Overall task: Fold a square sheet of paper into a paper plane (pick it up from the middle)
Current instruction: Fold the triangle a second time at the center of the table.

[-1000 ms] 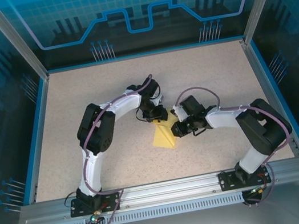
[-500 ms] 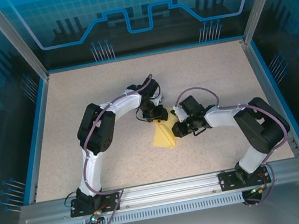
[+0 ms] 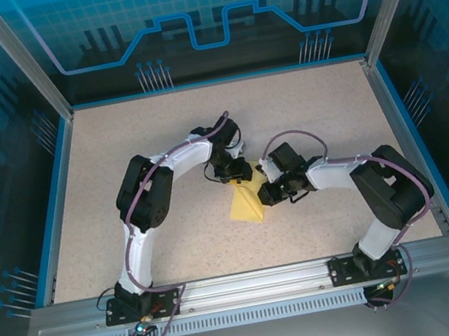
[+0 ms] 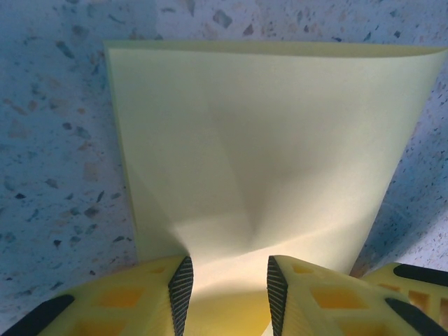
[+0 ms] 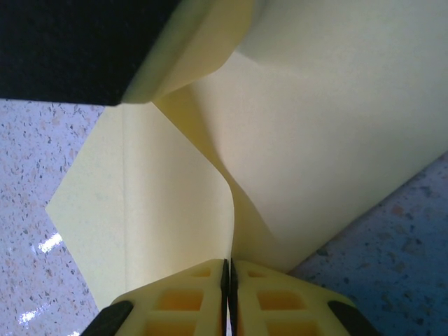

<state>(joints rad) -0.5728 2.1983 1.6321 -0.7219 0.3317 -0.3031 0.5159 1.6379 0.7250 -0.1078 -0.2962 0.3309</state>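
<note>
Top view: we find the sheet of paper (image 3: 245, 206) just right of the frame's centre, lying on the speckled table (image 3: 131, 132). It reads as a narrow yellow patch, not a flat square. Both arms bend inward and meet over its upper end. The left gripper (image 3: 233, 173) sits at the sheet's top edge. The right gripper (image 3: 267, 193) comes in from the right, against the upper right edge. The 2 grippers are close together; from above we cannot tell whether they touch.

Left wrist view: the paper fills the middle of the frame, its far edge along the top, with faint creases running toward the bottom centre. We see the 2 black pads (image 4: 181, 283) at the bottom of the frame standing apart, with paper showing in the gap between them. We note the left gripper as released, straddling the near edge rather than pinching it.

Right wrist view: the fingers (image 5: 185, 301) are pressed together at the bottom centre, with a thin upright ridge of paper caught between them. We note the right gripper as clamped on the sheet. From that ridge the paper curves up and away to the upper right, and a flatter flap lies at the left. A yellow finger of the left gripper (image 5: 199, 42) enters from the upper left, touching the raised paper
</note>
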